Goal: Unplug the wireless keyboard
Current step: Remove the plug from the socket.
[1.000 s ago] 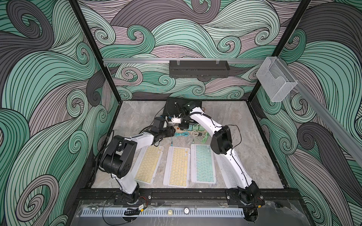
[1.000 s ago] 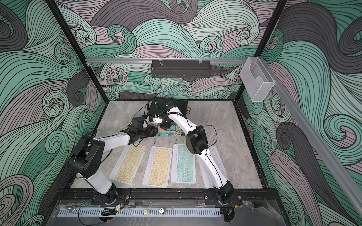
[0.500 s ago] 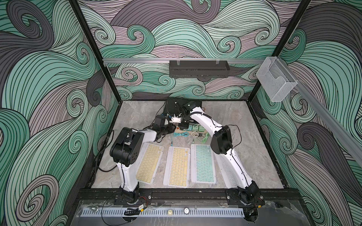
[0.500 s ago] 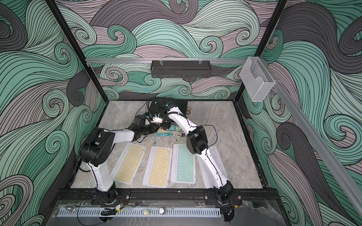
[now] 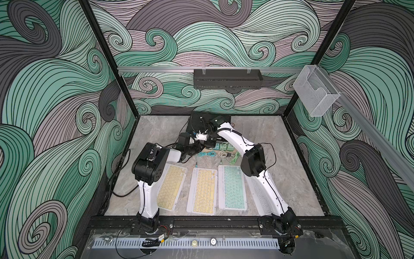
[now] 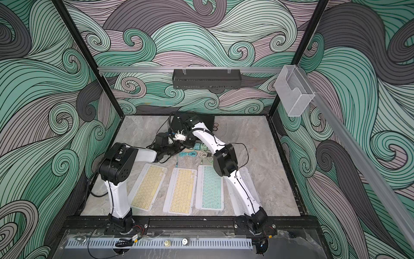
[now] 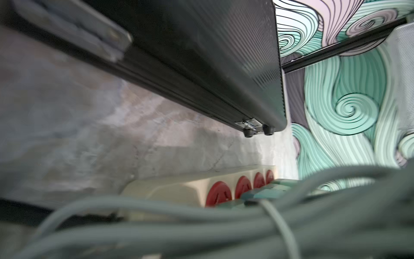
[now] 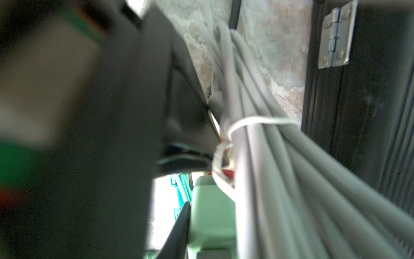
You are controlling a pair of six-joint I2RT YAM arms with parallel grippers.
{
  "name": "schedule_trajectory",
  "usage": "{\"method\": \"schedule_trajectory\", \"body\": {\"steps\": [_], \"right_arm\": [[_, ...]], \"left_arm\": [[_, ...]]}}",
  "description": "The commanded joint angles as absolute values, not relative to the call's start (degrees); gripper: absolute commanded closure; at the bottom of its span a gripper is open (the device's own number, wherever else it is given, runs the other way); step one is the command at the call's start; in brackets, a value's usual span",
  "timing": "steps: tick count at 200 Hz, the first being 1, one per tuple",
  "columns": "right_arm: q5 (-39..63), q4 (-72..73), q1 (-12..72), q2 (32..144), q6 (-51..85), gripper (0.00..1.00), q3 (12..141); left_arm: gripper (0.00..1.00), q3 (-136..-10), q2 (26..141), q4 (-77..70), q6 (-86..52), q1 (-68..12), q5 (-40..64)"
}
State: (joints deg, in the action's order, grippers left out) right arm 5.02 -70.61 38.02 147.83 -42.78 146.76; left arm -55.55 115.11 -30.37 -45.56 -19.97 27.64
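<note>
Left gripper [image 5: 197, 148], pressed together, sits low beside the power strip [image 7: 179, 190] and grey cable bundle [image 8: 268, 157]; right gripper [image 5: 210, 144] is just beside it, and I cannot tell whether it is spread or closed; the middle keyboard [image 5: 202, 190] lies well apart, nearer the arm bases, its long axis pointing towards the grippers, with the teal cable [image 5: 206, 154] entering its far end.

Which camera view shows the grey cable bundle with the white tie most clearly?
The right wrist view: the grey cable bundle fills much of it, and the white tie around the strands is sharp. The left wrist view shows it close but blurred. In both top views it is too small to make out.
</note>
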Motion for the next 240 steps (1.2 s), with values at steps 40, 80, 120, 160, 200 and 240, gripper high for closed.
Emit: {"method": "schedule_trajectory", "body": {"steps": [40,80,120,160,200,240], "right_arm": [[13.4,-71.5,39.2,147.8,-40.0,1.0,147.1],[9.6,-70.3,39.7,147.2,-39.9,1.0,147.3],[-1.8,-69.3,41.5,148.0,-42.5,1.0,146.9],[3.8,-69.4,41.3,146.8,-42.5,1.0,145.1],[12.8,-69.8,39.7,145.0,-40.9,1.0,145.4],[8.3,-69.7,39.9,145.8,-41.4,1.0,148.5]], "left_arm": [[0.99,-52.9,118.8,-31.1,-57.7,-20.3,28.9],[1.0,-54.0,123.1,-30.1,-61.1,-20.1,30.3],[1.0,-53.0,124.9,-30.9,-63.8,-20.1,29.8],[1.0,-53.0,123.3,-24.5,-62.1,-20.1,27.4],[1.0,-52.1,123.9,-25.2,-63.9,-20.1,27.5],[1.0,-52.3,124.5,-24.7,-63.7,-20.1,27.5]]}}
